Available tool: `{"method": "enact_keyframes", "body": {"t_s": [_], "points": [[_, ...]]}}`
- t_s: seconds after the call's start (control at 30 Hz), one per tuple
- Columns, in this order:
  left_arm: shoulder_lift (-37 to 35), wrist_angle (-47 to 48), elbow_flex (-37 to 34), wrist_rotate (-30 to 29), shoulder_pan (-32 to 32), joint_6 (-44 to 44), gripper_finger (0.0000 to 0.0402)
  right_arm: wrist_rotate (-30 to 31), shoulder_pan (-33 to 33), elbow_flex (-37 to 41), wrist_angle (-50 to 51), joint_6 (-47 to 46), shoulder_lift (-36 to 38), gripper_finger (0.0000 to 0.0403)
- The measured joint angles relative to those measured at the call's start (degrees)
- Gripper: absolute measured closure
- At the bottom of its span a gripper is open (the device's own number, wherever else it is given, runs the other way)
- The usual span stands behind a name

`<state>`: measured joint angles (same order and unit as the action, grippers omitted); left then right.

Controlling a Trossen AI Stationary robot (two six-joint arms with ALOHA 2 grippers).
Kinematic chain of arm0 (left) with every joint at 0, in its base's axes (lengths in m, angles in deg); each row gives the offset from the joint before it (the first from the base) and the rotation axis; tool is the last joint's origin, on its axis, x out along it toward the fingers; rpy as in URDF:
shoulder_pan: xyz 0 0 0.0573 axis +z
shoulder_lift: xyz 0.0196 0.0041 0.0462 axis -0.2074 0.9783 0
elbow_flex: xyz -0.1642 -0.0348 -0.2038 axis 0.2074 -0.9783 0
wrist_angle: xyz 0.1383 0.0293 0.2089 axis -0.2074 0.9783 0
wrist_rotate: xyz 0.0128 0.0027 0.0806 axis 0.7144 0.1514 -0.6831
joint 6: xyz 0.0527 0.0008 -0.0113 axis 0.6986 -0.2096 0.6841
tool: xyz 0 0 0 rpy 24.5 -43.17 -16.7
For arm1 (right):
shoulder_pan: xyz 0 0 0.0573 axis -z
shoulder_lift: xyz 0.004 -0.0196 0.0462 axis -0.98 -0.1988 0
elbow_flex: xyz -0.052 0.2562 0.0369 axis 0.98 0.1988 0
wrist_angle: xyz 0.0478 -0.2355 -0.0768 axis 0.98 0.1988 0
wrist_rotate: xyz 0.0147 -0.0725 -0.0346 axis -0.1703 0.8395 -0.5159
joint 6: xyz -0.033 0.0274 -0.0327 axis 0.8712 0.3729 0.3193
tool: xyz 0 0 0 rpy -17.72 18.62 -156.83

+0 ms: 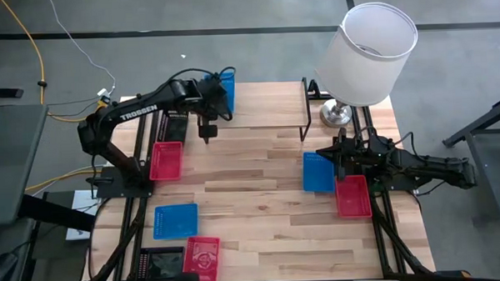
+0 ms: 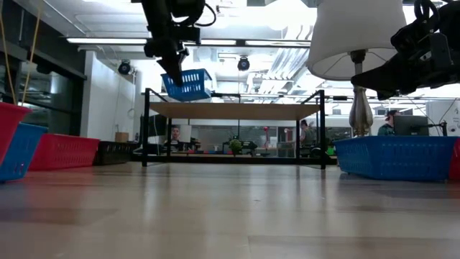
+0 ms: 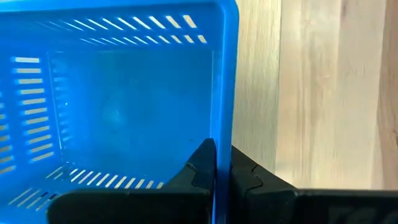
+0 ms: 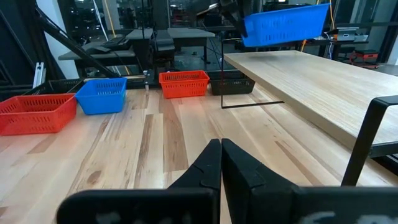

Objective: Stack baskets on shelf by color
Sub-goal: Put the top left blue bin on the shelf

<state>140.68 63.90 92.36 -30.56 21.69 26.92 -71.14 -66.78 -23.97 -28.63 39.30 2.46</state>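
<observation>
Leftmost on the table (image 1: 260, 190) sits a red basket (image 1: 166, 160) at the left edge, with a blue basket (image 1: 176, 220) and another red basket (image 1: 202, 259) nearer the front edge, all waiting their turn. Above them the left gripper (image 1: 218, 96) hangs over the left end of the shelf (image 1: 265, 102), its jaws pinched on one wall of the carried blue basket (image 2: 187, 84), one finger inside and one outside as the left wrist view shows. That thin-wall pinch is why the basket dangles tilted, clear of the plank (image 2: 233, 110) and not yet resting on it (in the low view there is a visible gap under it). My judgement is that this is the placing step: the basket would need levelling and lowering onto the left end, presumably to start the blue pile, since no other basket shows on the shelf.

Further right, a lamp (image 1: 368, 53) stands by the shelf's right end. Beside the right edge of the table lie a second blue basket (image 1: 318, 171) and a red one (image 1: 353, 195), touching or nearly so. The right gripper (image 1: 341, 156) waits just over them, jaws closed on nothing, kept well out of the left arm's way.
</observation>
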Motion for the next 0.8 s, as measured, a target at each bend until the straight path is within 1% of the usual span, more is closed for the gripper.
{"method": "enact_keyframes", "body": {"t_s": [0.23, 0.4, 0.57, 0.8], "points": [[1.93, 2.23, 0.00, -5.24, 0.15, -0.08, 0.0401, 0.02, 0.00, 0.00, 0.00, 0.00, 0.00, 0.0402], [3.67, 3.96, 0.00, -5.13, -0.01, -0.25, 0.0401, 0.02, 0.00, 0.02, 0.00, 0.00, 0.00, 0.0402], [3.76, 4.06, 0.00, -4.04, -0.15, -0.31, 0.0401, 0.02, 0.00, 0.01, 0.00, -0.01, 0.00, 0.0402], [3.56, 6.04, 0.02, -4.26, -0.52, -0.71, 0.0397, 0.02, 0.00, 0.00, 0.00, -0.02, 0.00, 0.0402]]}}
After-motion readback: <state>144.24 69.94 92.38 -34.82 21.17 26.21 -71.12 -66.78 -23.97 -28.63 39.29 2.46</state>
